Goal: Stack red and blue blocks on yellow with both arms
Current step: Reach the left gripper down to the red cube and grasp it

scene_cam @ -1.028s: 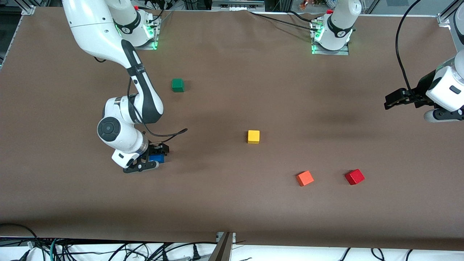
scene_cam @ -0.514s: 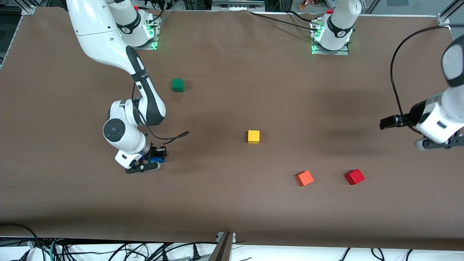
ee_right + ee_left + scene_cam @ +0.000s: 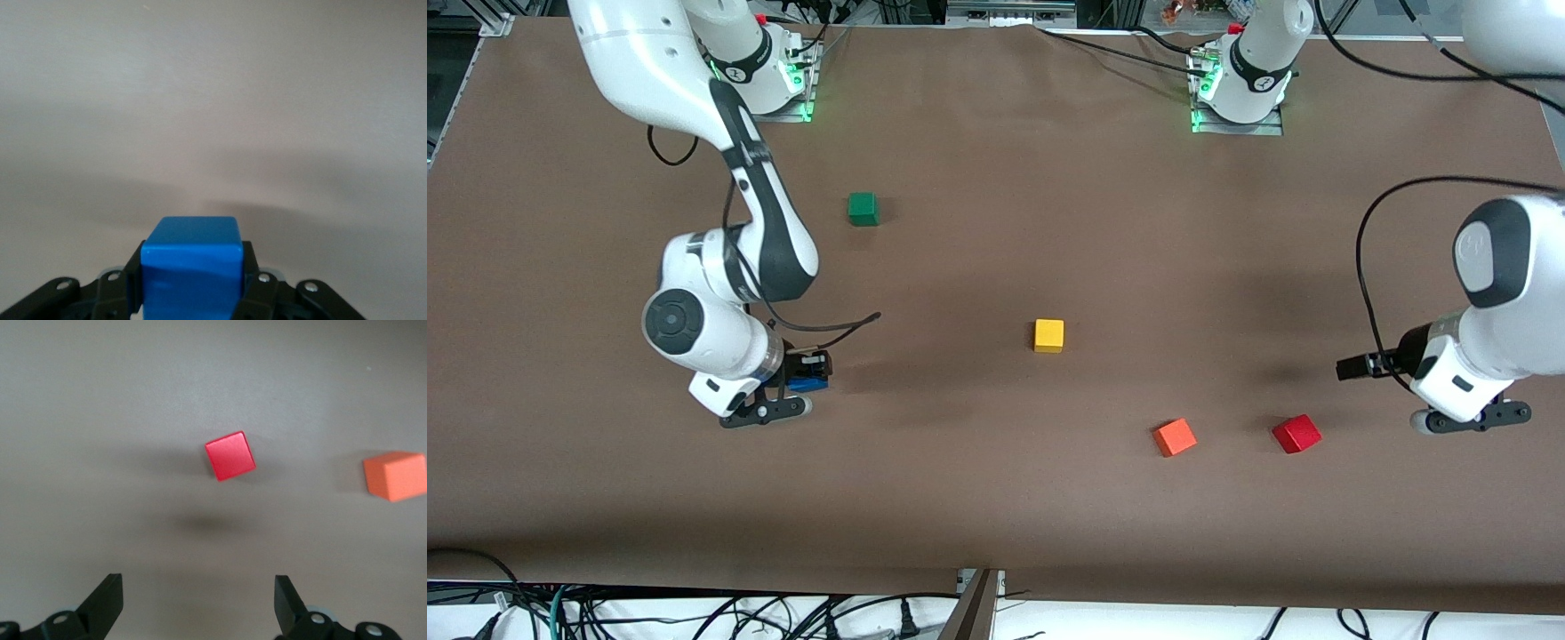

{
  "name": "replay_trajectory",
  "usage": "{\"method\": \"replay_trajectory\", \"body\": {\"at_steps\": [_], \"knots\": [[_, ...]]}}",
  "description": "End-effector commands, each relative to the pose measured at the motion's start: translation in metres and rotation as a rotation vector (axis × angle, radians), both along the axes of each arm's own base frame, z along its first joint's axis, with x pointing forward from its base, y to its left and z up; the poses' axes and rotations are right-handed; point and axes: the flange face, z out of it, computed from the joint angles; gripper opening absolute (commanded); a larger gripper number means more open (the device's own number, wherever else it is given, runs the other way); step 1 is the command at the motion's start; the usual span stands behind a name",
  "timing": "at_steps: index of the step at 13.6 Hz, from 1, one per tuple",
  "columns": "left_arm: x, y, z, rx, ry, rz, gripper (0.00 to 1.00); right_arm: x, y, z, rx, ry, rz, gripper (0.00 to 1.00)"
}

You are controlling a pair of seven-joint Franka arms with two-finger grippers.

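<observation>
The small bright blue cube [image 3: 191,270] is clamped between the closed fingers of the right gripper [image 3: 796,391], above the table toward the right arm's end. The small bright yellow cube [image 3: 1048,335] is seen at about three o'clock from it in the front view. The deep red cube [image 3: 230,455] lies on the table, the spread-fingered left gripper [image 3: 198,603] hovering high above and off to the side of it.

The right gripper [image 3: 192,293] is closed on the blue cube [image 3: 192,270], one finger against each side, holding it above the bare brown table surface [image 3: 213,100].
</observation>
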Motion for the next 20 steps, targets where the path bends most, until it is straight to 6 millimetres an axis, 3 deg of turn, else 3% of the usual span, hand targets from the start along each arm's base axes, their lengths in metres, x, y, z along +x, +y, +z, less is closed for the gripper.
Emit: {"method": "replay_trajectory", "body": {"at_steps": [1,5,9,18,19,20], "knots": [[0.017,0.004,-0.040,-0.043,-0.026,0.109,1.00,0.000,0.004,0.060,0.017,0.050,-0.015,0.31],[0.030,-0.005,-0.105,-0.027,-0.085,0.253,1.00,0.003,-0.006,0.125,-0.005,0.083,-0.002,0.31],[0.031,-0.009,-0.148,-0.023,-0.145,0.324,1.00,0.003,0.001,0.123,-0.016,0.071,0.002,0.31],[0.026,-0.013,-0.179,-0.024,-0.134,0.369,1.00,0.005,0.001,0.122,-0.015,0.063,0.000,0.31],[0.026,-0.013,-0.179,-0.024,-0.134,0.369,0.85,0.005,0.001,0.122,-0.015,0.063,0.000,0.31],[0.026,-0.013,-0.179,-0.024,-0.134,0.370,0.60,0.005,0.002,0.122,-0.014,0.062,0.001,0.31]]}}
